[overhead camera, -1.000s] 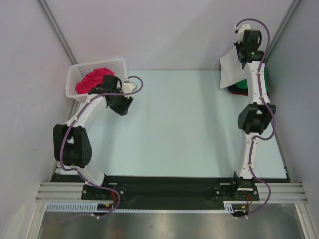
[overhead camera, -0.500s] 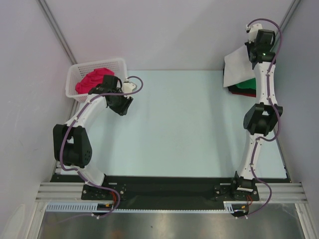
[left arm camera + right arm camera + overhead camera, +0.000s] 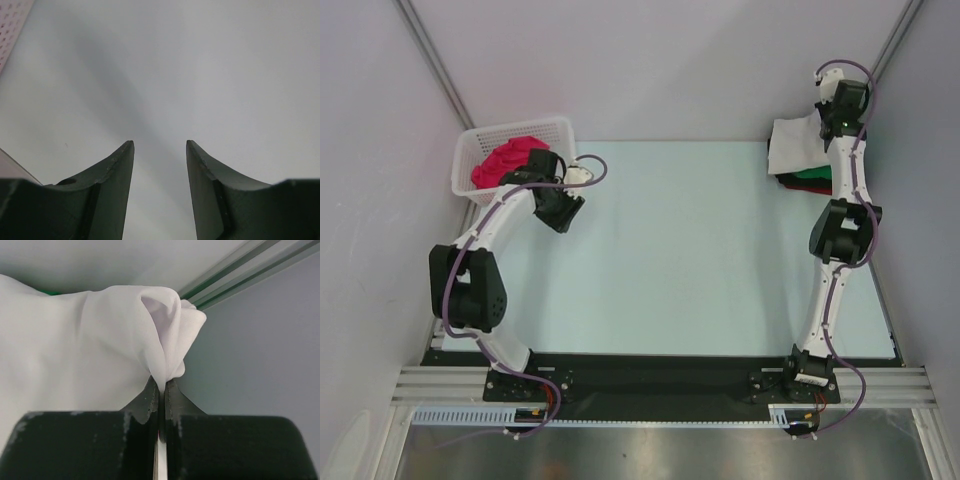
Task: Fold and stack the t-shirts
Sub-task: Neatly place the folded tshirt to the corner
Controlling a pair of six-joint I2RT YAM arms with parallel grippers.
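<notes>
White t-shirt (image 3: 85, 350) bunched and creased, pinched in right hand (image 3: 161, 388), left hand (image 3: 160, 148) parted, empty

The white t-shirt (image 3: 790, 145) covers most of the green t-shirt (image 3: 808, 173), perhaps others beneath.

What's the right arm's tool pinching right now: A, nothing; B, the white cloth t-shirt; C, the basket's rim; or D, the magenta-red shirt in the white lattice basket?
B: the right wrist view shows the right tool shut on a bunched fold of the white cloth t-shirt.
</notes>
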